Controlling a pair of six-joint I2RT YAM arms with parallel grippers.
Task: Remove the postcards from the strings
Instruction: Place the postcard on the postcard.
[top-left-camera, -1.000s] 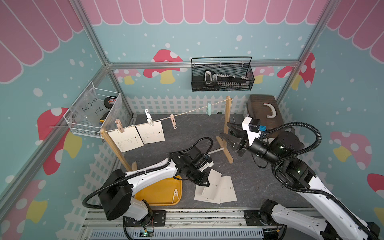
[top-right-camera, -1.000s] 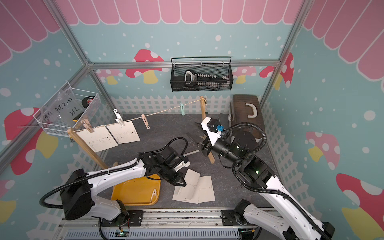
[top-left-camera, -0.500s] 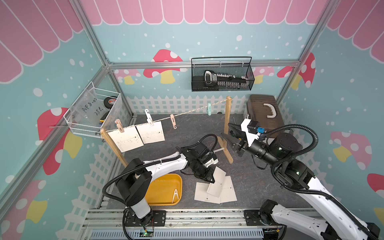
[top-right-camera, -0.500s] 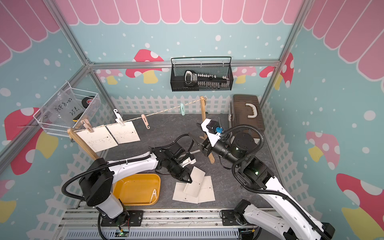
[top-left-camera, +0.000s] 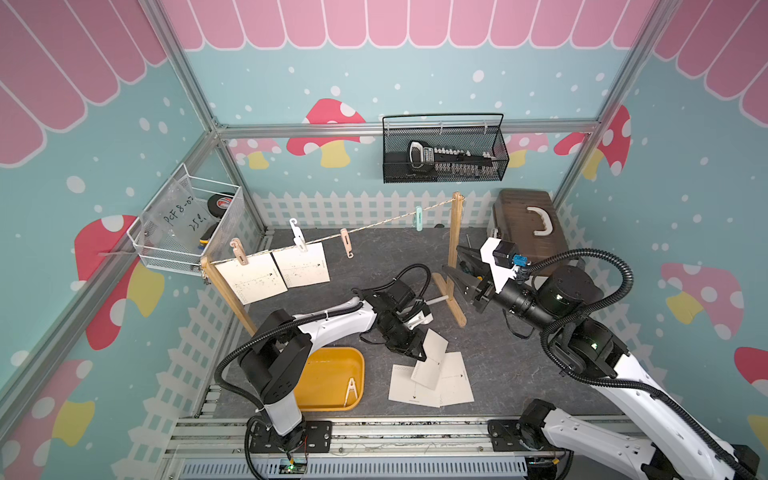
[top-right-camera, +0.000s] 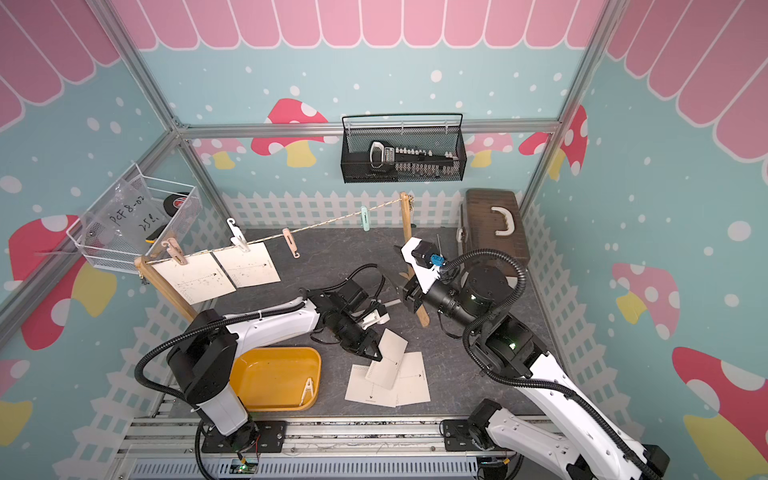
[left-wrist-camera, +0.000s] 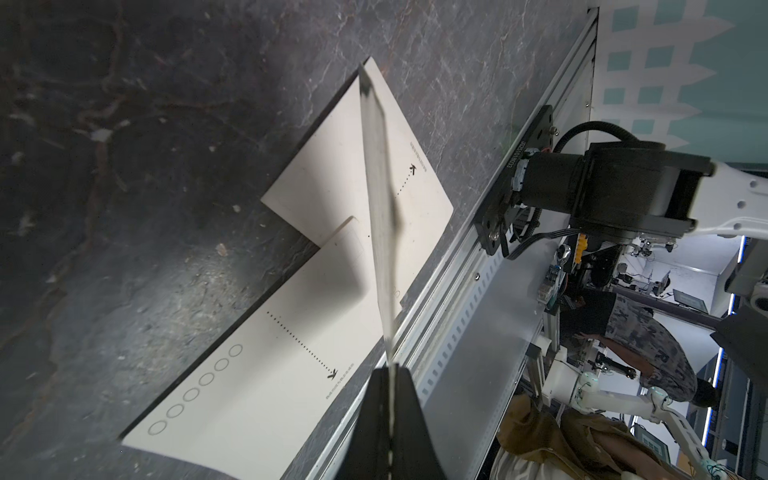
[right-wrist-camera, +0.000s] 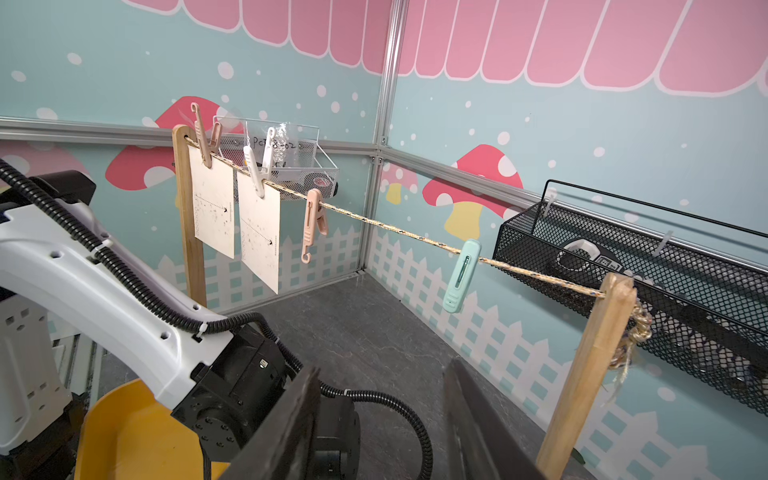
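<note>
1. Swung round within the last second, the left arm (top-left-camera: 332, 325) has drawn its elbow back off the yellow tray (top-left-camera: 322, 376), which in both top views now lies mostly uncovered. The left end effector (top-left-camera: 415, 353) has hardly shifted. It is clamped on the held postcard (top-left-camera: 434, 358), tilted over the flat postcards (top-left-camera: 415, 392) just beside the tray, on its side toward the right arm. The right end effector (top-left-camera: 452, 259), well beyond the tray, has barely moved.
2. Left wrist view: the left end effector (left-wrist-camera: 390, 415) pinches the held postcard (left-wrist-camera: 380, 187) edge-on above the two flat postcards (left-wrist-camera: 266, 374) on the surface (left-wrist-camera: 124, 166). Whether its far corner touches them I cannot tell.
3. Right wrist view: the right end effector (right-wrist-camera: 380, 399) stands moderately parted, with nothing between its fingers. Two hanging postcards (right-wrist-camera: 214, 208) stay pegged on the string (right-wrist-camera: 395, 228), beyond the tray. The pink peg (right-wrist-camera: 311, 224) and the mint peg (right-wrist-camera: 459, 276) hold nothing. By my reading the third card only needs releasing, and two remain.
</note>
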